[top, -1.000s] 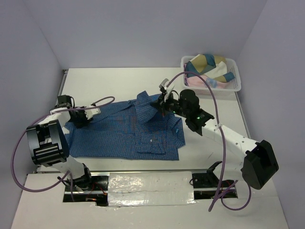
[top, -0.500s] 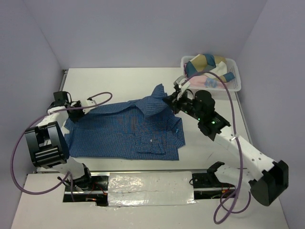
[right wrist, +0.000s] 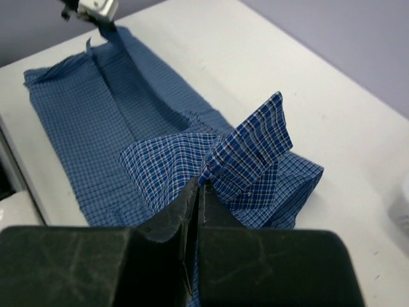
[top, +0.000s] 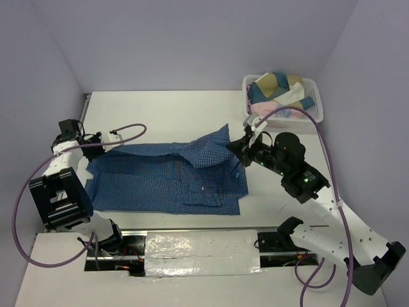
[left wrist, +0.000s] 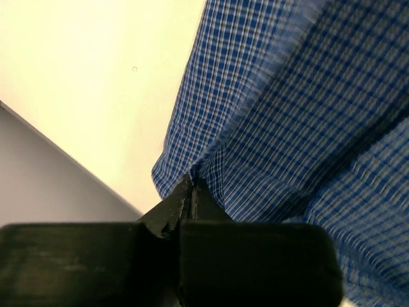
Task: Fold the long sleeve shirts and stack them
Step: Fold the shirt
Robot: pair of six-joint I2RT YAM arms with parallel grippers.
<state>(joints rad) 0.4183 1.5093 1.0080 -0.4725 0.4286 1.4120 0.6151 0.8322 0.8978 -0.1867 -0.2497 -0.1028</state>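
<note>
Two firm pinches on the blue shirt [top: 160, 182]: left gripper [left wrist: 192, 183], right gripper [right wrist: 199, 185].

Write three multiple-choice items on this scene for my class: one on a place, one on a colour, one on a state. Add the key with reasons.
1. Where on the table does the basket stand?
A. far right corner
B. near left corner
C. in the middle
2. What colour is the shirt?
A. red
B. plain white
C. blue checked
3. How is the left claw?
A. open, above the table
B. shut on the shirt's edge
C. shut on nothing
Key: 1 A, it sits at the far right in the top view; 2 C, blue checks show in every view; 3 B, its wrist view shows cloth pinched between closed fingers.
</note>
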